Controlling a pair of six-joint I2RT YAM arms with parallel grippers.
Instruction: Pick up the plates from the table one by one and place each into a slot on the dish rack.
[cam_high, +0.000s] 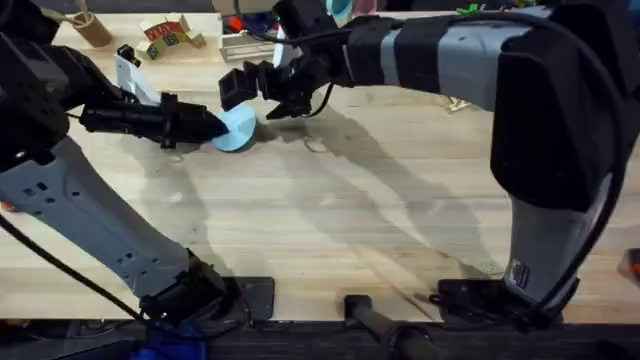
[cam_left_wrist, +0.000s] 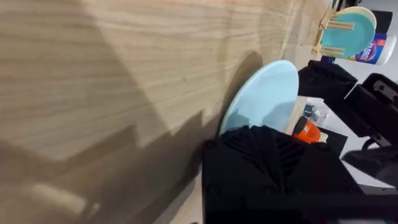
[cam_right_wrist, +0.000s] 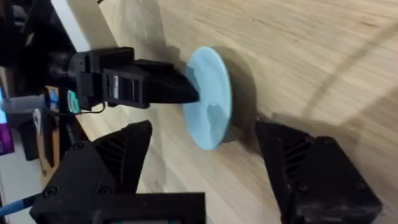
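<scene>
A light blue plate (cam_high: 238, 128) stands on edge, its lower rim near or on the table (cam_high: 330, 220), with my left gripper (cam_high: 213, 125) shut on its rim from the left. The left wrist view has the plate (cam_left_wrist: 264, 96) rising past the left gripper (cam_left_wrist: 267, 146). My right gripper (cam_high: 262, 92) hangs open just behind the plate; from its wrist, the two black fingers (cam_right_wrist: 311, 168) straddle the plate (cam_right_wrist: 208, 93) without touching it, and the left gripper (cam_right_wrist: 183, 92) clamps the far edge. The dish rack (cam_left_wrist: 329, 28) holds a teal plate (cam_left_wrist: 348, 37) and a cream plate (cam_left_wrist: 367, 15).
Along the far edge of the table stand a wooden cup (cam_high: 90, 27), coloured letter blocks (cam_high: 165, 35) and a light wooden slatted tray (cam_high: 245, 45). A white wipes canister (cam_left_wrist: 373, 50) stands beside the rack. Open tabletop stretches across the near half.
</scene>
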